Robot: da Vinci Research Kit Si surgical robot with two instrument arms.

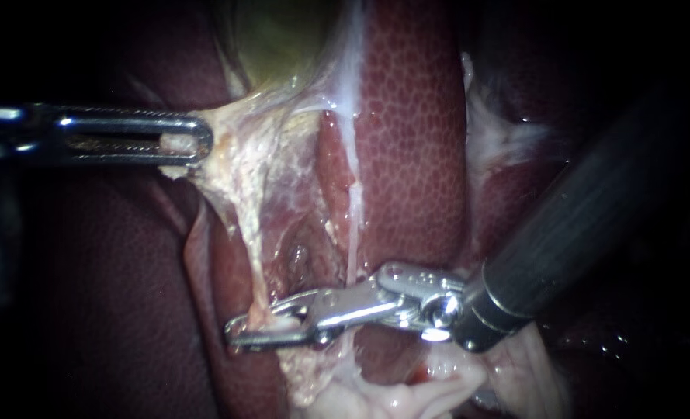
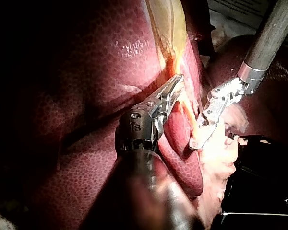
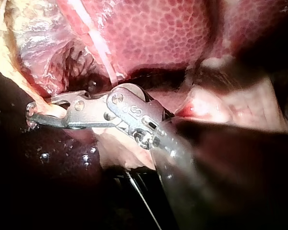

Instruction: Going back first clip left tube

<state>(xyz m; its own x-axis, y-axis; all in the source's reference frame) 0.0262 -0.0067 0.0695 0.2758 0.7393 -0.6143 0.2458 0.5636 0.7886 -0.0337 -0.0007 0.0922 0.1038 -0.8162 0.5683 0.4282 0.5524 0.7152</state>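
Your L instrument [image 1: 203, 140]: pincer clenched on pale tissue [image 1: 236, 159] just below the gallbladder [image 1: 282, 39]. Your R instrument [image 1: 240, 330]: pincer closed at the tips, w/ the left tube [image 1: 253, 256] running down between its halves, beside the liver [image 1: 414, 140].

**Bench surgical robot, close on its two tools.** At nine o'clock in the endoscope view, the left instrument [image 1: 205, 141], a polished steel tool, is showing long, narrow jaws with rounded ends and a slot cut along their length. Bright glints are running down the rails. In the left wrist view, the same left instrument [image 2: 179, 80] is showing small round holes along its jaws. They are sitting on a black, rounded wrist block that is bearing a pale stamped mark ahead of a dark matte shaft. At three o'clock, the right instrument [image 1: 236, 335], a charcoal tubular shaft, is ending in a banded silver collar. Its bright steel wrist is carrying a round pivot pin and a row of small holes, and its jaws are tapering slim and flat.
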